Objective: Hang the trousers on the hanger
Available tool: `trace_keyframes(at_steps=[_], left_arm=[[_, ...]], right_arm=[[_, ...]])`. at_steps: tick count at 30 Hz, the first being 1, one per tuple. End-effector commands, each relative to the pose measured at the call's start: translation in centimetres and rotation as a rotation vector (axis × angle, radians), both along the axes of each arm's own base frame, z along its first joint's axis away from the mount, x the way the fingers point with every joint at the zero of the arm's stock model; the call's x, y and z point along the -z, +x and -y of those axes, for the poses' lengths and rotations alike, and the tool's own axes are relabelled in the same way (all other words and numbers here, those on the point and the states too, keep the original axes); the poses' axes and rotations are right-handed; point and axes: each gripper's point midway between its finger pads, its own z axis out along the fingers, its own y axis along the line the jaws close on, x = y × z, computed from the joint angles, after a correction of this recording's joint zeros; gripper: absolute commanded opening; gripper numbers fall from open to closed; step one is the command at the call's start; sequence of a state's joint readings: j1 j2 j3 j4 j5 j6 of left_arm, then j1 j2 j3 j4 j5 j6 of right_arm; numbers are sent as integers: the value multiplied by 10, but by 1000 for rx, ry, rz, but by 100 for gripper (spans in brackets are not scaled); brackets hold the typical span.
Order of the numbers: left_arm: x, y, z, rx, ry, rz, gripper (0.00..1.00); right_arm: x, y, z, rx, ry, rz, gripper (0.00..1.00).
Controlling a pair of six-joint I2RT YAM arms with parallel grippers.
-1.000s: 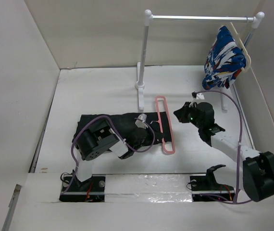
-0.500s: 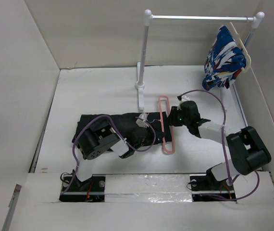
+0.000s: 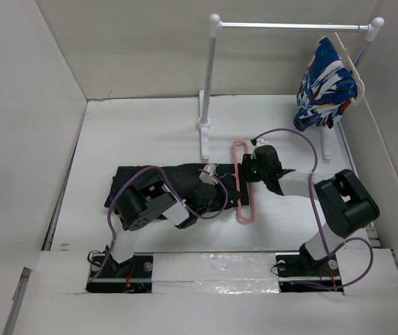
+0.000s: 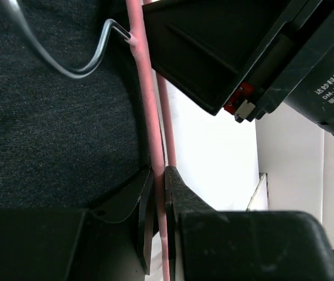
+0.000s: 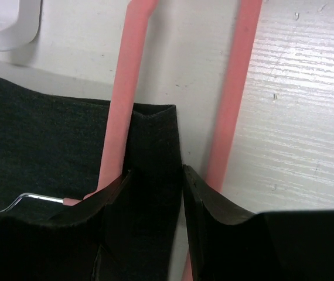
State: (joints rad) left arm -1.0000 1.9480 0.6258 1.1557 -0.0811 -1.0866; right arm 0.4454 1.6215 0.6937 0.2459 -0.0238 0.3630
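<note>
My left gripper (image 4: pixel 155 193) clenched on the hanger (image 4: pixel 146 105) bar, my right gripper (image 5: pixel 154 193) part open around the trousers (image 5: pixel 44 140) edge between the hanger's two bars, trousers stretching toward 9 o'clock across the tabletop (image 3: pixel 143 132).

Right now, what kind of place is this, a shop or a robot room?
Probably a robot test booth, not a shop: plain white walls box in a white table, two arms are bolted at its edge, and a small clothes rail holds one patterned garment.
</note>
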Motion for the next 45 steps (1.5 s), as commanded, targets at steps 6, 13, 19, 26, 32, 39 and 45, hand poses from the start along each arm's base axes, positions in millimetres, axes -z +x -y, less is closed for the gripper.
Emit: trace_keyframes(at_steps=[6, 13, 19, 26, 32, 39, 45], left_arm=[[19, 1, -9, -21, 70, 6, 0], [22, 5, -15, -36, 83, 5, 0], [24, 4, -21, -44, 109, 9, 0], [29, 4, -39, -71, 166, 18, 0], [36, 4, -60, -114, 217, 11, 0], [47, -1, -57, -75, 281, 12, 0], [47, -9, -20, -15, 254, -6, 0]], right_arm=[[-6, 11, -11, -8, 51, 51, 37], [9, -4, -19, -53, 125, 8, 17], [-24, -3, -6, -46, 193, 69, 0], [-87, -6, 27, -7, 210, 179, 0], [-112, -11, 64, 45, 185, 215, 0], [-145, 2, 67, -1, 289, 258, 0], [-123, 10, 11, -95, 300, 161, 0]])
